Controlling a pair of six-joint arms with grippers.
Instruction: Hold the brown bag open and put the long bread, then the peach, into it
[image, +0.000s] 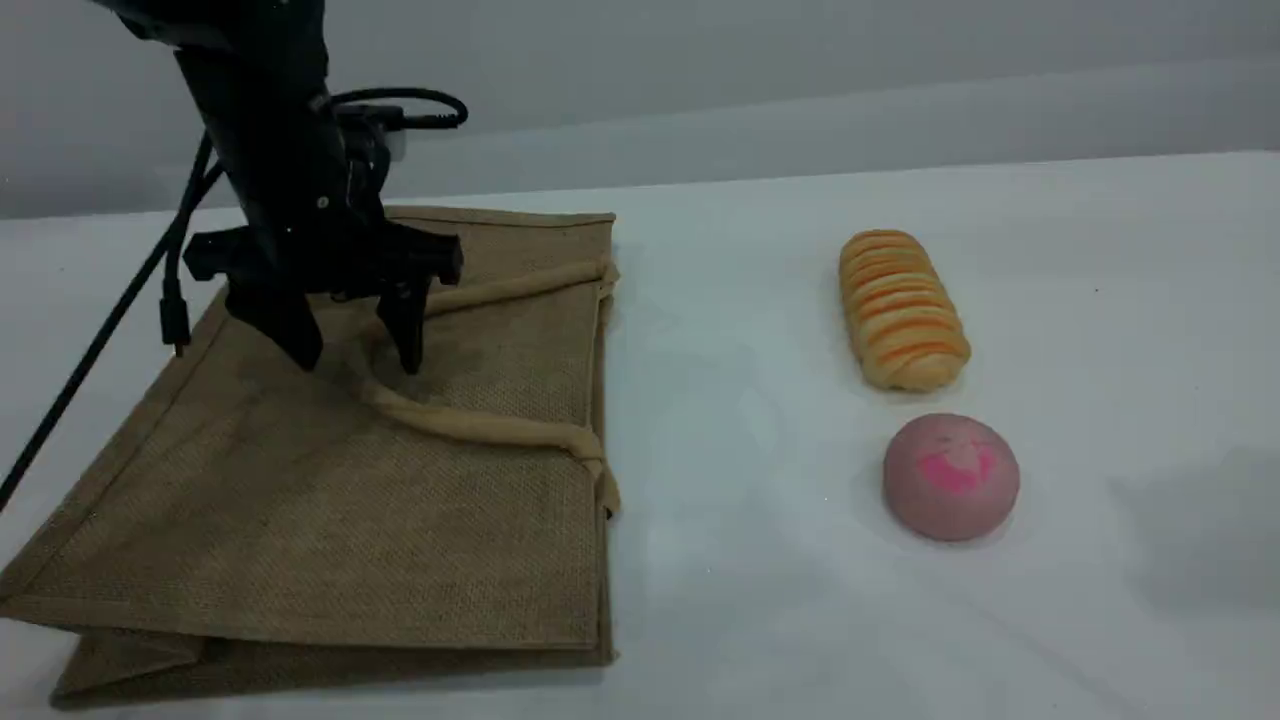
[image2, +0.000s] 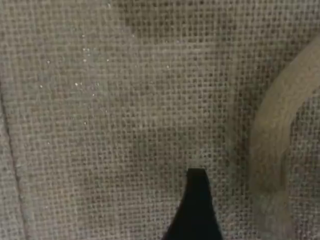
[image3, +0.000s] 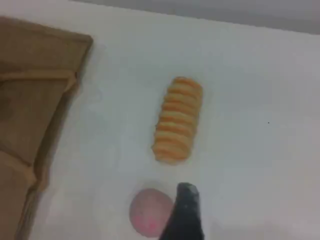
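Observation:
The brown bag (image: 300, 500) lies flat on the left of the table, its mouth edge toward the middle. One beige handle (image: 480, 428) loops across its upper face. My left gripper (image: 355, 355) hangs open just over the bag, its two fingers on either side of the handle's bend. In the left wrist view one fingertip (image2: 196, 200) sits close above the weave, with the handle (image2: 272, 140) to its right. The long bread (image: 903, 310) and the peach (image: 951, 478) rest on the table at the right. My right gripper's fingertip (image3: 186, 205) hovers high above the table, holding nothing.
The white table (image: 750, 420) runs between the bag and the food. A black cable (image: 100, 340) trails from the left arm past the bag's left side. The bag's corner (image3: 35, 75) shows at the left of the right wrist view.

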